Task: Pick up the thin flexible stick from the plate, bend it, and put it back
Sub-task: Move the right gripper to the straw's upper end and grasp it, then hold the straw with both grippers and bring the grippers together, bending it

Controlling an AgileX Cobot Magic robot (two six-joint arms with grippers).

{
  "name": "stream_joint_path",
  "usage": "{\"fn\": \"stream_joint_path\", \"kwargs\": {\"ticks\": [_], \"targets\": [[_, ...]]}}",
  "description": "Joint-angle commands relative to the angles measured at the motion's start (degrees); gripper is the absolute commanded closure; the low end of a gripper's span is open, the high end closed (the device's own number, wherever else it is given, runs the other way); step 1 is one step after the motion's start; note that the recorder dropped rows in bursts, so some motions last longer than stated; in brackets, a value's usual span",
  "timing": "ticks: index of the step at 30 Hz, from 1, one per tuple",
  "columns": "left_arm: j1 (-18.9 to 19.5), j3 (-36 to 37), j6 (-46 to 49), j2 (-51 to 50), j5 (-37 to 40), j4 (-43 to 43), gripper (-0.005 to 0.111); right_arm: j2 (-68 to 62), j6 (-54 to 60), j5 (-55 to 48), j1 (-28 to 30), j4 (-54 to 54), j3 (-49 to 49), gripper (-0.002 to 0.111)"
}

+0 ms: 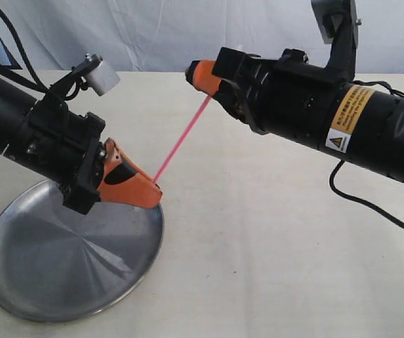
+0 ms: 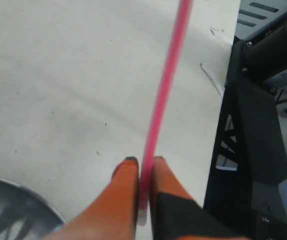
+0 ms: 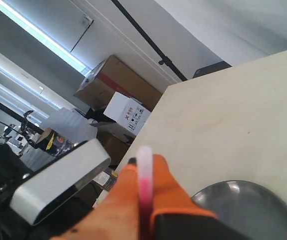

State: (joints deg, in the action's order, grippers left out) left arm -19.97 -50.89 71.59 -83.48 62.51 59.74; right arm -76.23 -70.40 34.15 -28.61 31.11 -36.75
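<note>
The thin pink stick (image 1: 181, 141) stretches straight through the air between my two grippers, above the table. My left gripper (image 1: 156, 190) is shut on its lower end, just over the rim of the steel plate (image 1: 54, 282). In the left wrist view the stick (image 2: 161, 110) runs out from between the orange fingers (image 2: 126, 190), its pale tip inside the left gripper (image 2: 144, 161). My right gripper (image 1: 193, 72) is shut on the upper end. In the right wrist view the stick's whitish tip (image 3: 144, 165) pokes past the right gripper (image 3: 144, 161), with the plate (image 3: 253, 210) below.
The plate lies at the front left of a cream table (image 1: 272, 232). A black cable (image 1: 371, 204) trails under the right arm. Past the table edge stand a black frame (image 2: 253, 125) and cardboard boxes (image 3: 118, 85).
</note>
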Motion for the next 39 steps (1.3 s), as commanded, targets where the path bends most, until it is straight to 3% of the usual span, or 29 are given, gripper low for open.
{"fn": "stream_joint_path", "kwargs": {"ticks": [1,19,39], "targets": [[-0.3,0.1,-0.6,-0.2,-0.5,-0.5,0.107,-0.1,-0.1,1.6,-0.1,0.7,-0.4,0.108],[-0.3,0.1,11.5,-0.2,5.6,9.7,0.107,-0.1,-0.1,-5.4,-0.1,7.4,-0.4,0.108],[-0.3,0.1,25.0,-0.2,6.3,20.1,0.107,-0.1,-0.2,-12.1,-0.1,10.8,-0.4,0.108]]}}
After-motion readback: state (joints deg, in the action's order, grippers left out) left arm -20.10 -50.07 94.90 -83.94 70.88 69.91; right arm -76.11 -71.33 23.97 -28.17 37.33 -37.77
